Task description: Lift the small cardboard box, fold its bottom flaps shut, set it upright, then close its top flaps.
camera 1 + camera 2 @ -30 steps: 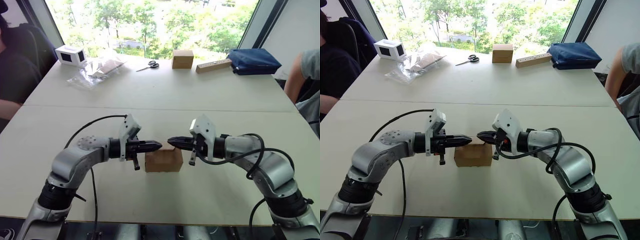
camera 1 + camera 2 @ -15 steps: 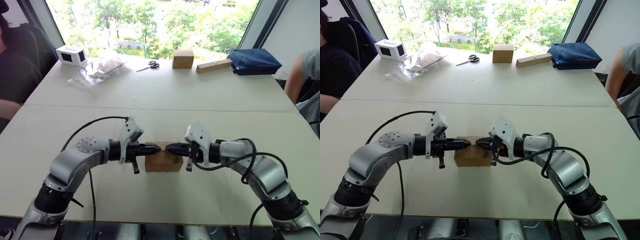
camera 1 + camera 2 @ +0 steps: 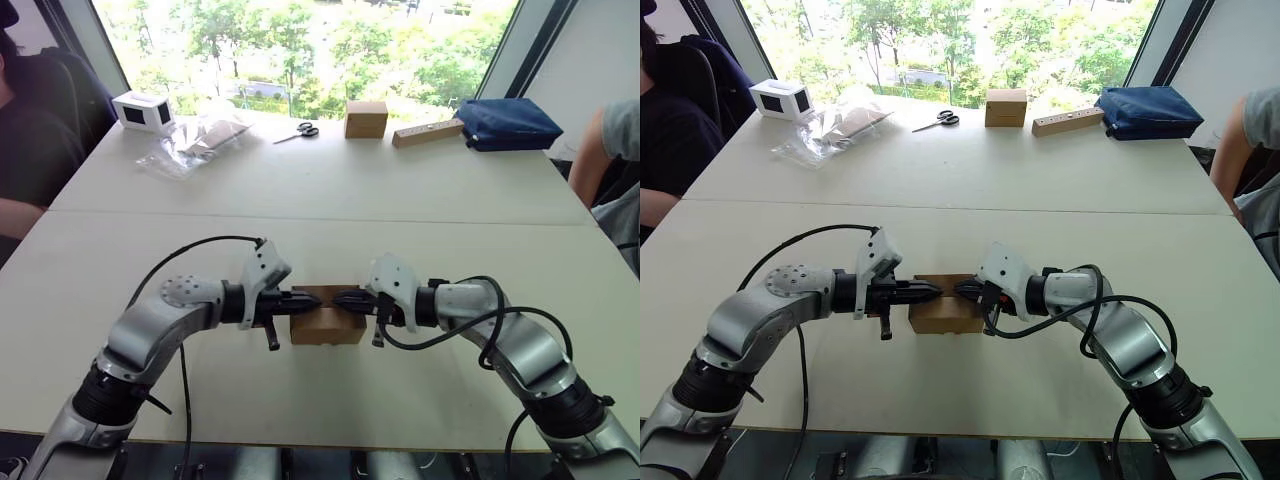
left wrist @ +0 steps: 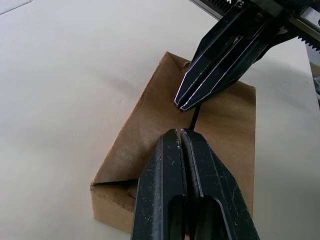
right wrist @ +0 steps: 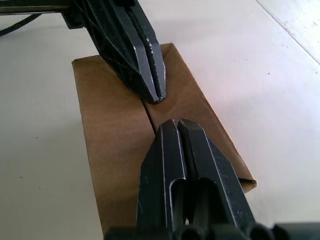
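Observation:
The small cardboard box [image 3: 327, 322] stands on the table in front of me, a plain brown block. Its top flaps [image 5: 115, 125] lie flat, meeting in a thin dark seam across the top. My left gripper [image 3: 312, 298] comes in from the left, shut, with its tip resting on the box top by the seam. My right gripper [image 3: 340, 297] comes in from the right, also shut, with its tip on the top just across from the left one. The two tips nearly touch; the left wrist view has the left gripper [image 4: 178, 132] facing the right gripper [image 4: 180, 104] over the box [image 4: 145, 120].
At the table's far edge stand another brown box [image 3: 365, 118], a white box with dark panels [image 3: 141, 109], a clear plastic bag [image 3: 195, 140], scissors [image 3: 298, 130], a wooden block [image 3: 427, 131] and a blue bag [image 3: 505, 122]. People sit at the left [image 3: 25, 140] and right [image 3: 612, 135].
Both grippers have come down, their tips still a small gap apart over the box. The flap that stood up on the box's near side now lies flat.

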Controlling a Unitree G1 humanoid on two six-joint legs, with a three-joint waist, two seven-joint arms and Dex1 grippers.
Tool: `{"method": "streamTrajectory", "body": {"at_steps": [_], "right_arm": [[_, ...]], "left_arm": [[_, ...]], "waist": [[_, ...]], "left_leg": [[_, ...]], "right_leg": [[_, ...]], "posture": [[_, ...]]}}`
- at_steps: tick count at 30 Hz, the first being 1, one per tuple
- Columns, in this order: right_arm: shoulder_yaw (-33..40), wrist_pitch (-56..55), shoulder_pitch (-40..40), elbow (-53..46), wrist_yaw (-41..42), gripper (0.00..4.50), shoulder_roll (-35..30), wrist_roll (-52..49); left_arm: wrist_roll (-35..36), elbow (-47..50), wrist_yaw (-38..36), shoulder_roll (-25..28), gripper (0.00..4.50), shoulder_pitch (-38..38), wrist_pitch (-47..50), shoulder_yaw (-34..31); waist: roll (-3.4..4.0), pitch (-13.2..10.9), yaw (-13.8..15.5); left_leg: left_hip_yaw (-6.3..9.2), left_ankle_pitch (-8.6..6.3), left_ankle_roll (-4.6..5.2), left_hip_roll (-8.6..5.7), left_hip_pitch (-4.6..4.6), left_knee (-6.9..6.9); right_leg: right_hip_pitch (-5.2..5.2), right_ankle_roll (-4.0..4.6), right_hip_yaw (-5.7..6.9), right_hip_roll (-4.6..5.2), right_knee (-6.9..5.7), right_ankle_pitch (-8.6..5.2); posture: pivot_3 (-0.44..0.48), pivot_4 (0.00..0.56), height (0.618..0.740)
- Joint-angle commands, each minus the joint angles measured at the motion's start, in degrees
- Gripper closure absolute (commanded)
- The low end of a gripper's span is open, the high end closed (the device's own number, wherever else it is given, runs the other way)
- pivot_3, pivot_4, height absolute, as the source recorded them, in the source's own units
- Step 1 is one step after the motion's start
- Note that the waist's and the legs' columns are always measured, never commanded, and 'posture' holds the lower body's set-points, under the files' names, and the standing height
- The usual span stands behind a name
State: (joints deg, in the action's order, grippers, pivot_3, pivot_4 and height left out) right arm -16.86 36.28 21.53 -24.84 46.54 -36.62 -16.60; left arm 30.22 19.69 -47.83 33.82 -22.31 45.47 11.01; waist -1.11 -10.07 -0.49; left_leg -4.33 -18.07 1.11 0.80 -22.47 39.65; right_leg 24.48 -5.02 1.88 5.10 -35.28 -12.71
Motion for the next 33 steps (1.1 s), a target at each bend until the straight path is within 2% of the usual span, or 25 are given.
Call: {"method": "streamTrajectory", "body": {"at_steps": [1,4,5,8,13,19,22,24,28,33], "right_arm": [[3.55,0.38,-0.24,-1.21,0.48,4.50,1.02,-3.06],[7.66,0.69,-0.89,-2.35,0.61,4.50,2.21,-7.09],[9.41,0.96,-1.20,-2.95,0.62,4.50,2.37,-8.55],[13.29,2.13,-1.95,-4.00,-0.09,4.50,2.76,-12.01],[23.05,8.87,-6.03,-9.18,-1.88,4.50,1.13,-22.40],[33.92,17.36,-15.24,-15.00,-5.14,4.50,-2.84,-33.91],[35.64,18.61,-22.54,-15.93,-3.56,4.50,-6.45,-34.66],[35.47,17.55,-25.96,-15.94,-2.36,4.50,-8.17,-33.79],[33.71,14.15,-30.28,-15.06,-0.61,4.50,-10.46,-30.00],[31.31,11.45,-31.05,-13.09,-0.66,4.50,-10.40,-27.06]], "left_arm": [[4.11,0.37,3.20,-4.51,4.42,1.38,-1.90,-6.82],[7.73,3.59,5.15,-7.84,4.42,3.18,-4.48,-13.00],[13.06,3.72,4.58,-6.58,4.42,3.10,1.63,-14.90],[18.47,3.58,6.02,-5.76,4.42,2.71,6.97,-18.10],[20.16,8.95,9.50,-0.33,4.42,9.10,9.82,-23.31],[17.93,13.96,6.11,9.53,4.42,22.07,8.16,-28.16],[11.81,15.48,1.04,14.69,4.42,30.25,1.60,-27.23],[10.52,15.81,-1.14,16.11,4.42,33.52,-1.08,-27.06],[11.15,15.02,-1.91,15.02,4.42,35.90,-2.63,-27.87],[10.50,14.97,-2.19,14.68,4.42,35.44,-3.56,-25.55]], "waist": [[0.00,0.00,0.00],[-0.03,-0.02,-0.03],[-0.02,-0.02,-0.05],[0.00,-0.03,-0.11],[-0.01,-0.03,-0.10],[0.01,-0.03,-0.09],[0.02,-0.03,0.02],[0.05,-0.04,0.00],[0.08,-0.03,0.01],[0.10,-0.03,-0.06]], "left_leg": [[0.00,0.00,0.00,0.00,0.00,0.00],[0.01,0.00,0.00,0.01,-0.03,0.00],[0.02,0.00,0.00,0.02,-0.04,0.00],[0.04,0.00,0.00,0.04,-0.03,0.00],[0.03,-0.01,0.00,0.03,-0.03,-0.05],[0.02,0.00,-0.05,0.02,0.00,-0.20],[0.02,0.01,-0.10,0.00,0.00,-0.31],[0.00,0.00,-0.13,-0.03,0.03,-0.40],[-0.03,-0.07,-0.26,0.00,0.02,-0.42],[-0.06,0.00,-0.15,0.02,-0.08,-0.51]], "right_leg": [[0.00,0.00,0.00,0.00,0.00,0.00],[0.01,-0.03,0.00,0.02,0.01,0.02],[0.02,-0.07,0.00,0.03,0.01,0.04],[0.03,-0.13,0.00,0.03,-0.02,0.07],[0.03,-0.08,0.00,0.02,0.00,0.05],[0.07,0.03,-0.01,0.26,0.04,-0.01],[0.11,0.08,-0.02,0.36,0.12,-0.03],[0.11,0.14,-0.03,0.41,0.21,-0.02],[0.18,0.20,-0.02,0.47,0.22,0.01],[0.30,0.21,-0.01,0.44,0.30,0.01]], "posture": [[0.000,0.150,0.740],[0.000,0.150,0.740],[0.000,0.150,0.740],[0.000,0.150,0.740],[0.000,0.150,0.740],[0.000,0.150,0.740],[0.000,0.150,0.740],[0.000,0.150,0.740],[0.000,0.150,0.740],[0.000,0.150,0.740]]}}
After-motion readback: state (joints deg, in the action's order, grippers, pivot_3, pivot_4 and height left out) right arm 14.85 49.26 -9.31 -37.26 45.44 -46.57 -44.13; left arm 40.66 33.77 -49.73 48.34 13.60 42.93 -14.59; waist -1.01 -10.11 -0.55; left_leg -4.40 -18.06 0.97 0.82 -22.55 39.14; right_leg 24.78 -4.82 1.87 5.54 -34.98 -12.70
